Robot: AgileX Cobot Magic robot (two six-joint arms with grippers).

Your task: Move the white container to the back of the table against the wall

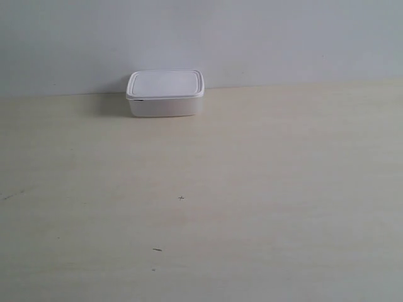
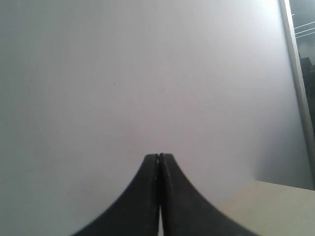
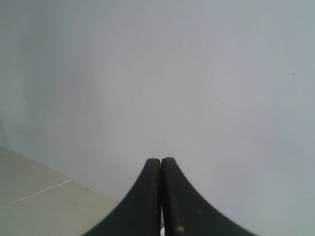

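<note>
White container (image 1: pixel 165 93), lid on, sits left of centre at the far edge of the table (image 1: pixel 264 189), against the wall (image 1: pixel 283 38). Left gripper (image 2: pixel 158 157): fingers pressed together, facing the wall. Right gripper (image 3: pixel 161 161): fingers likewise pressed together, facing the wall.

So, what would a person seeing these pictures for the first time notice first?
The white container, lid on, stands at the back of the pale table, right by the plain wall. In the wrist views, the left end effector and the right end effector are both shut, empty, facing bare wall.
</note>
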